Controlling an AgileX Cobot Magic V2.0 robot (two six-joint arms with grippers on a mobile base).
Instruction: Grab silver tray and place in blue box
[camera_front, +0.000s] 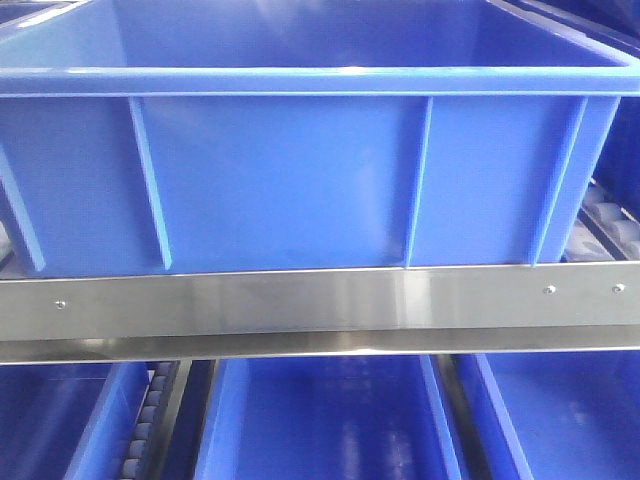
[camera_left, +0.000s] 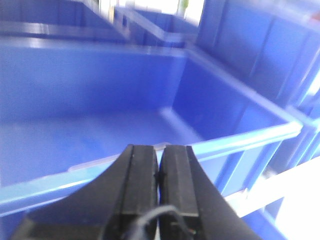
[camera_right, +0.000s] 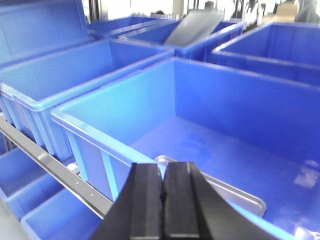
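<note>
We see the left gripper (camera_left: 159, 172) hovering at the blue box (camera_front: 300, 170) near rim, black fingers pressed together, nothing between them. The right gripper (camera_right: 163, 200) hangs likewise over the near wall, fingers together and empty. The silver tray (camera_right: 240, 196) lies flat inside the box, against the near wall, just beyond the right gripper; we judge it placed and let go. The box is smooth ribbed plastic on a brushed steel rail (camera_front: 320, 305); the tray is shiny with rounded corners.
</note>
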